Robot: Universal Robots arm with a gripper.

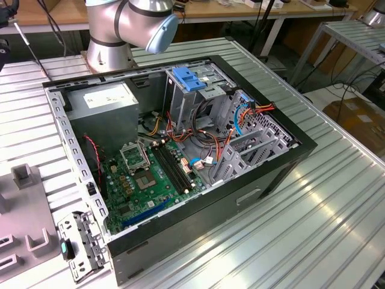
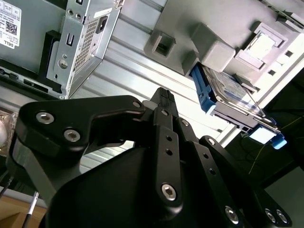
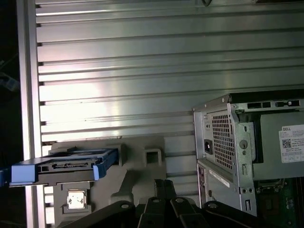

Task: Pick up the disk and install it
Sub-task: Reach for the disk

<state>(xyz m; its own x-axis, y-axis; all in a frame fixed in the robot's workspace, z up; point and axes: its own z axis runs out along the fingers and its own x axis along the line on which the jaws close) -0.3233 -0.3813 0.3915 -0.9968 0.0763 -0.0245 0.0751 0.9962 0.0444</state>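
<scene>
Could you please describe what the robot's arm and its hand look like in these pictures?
In the exterior view the arm is a thick, rounded silver-grey metal body with a light blue round cap on its joint. In the second wrist view the hand is matt black, built of flat linked bars and pinned with silver screws.

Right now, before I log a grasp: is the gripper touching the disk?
Apart. In the first wrist view the gripper sits clear of the disk, which rests on the grey fixture, with bare fixture between them.
</scene>
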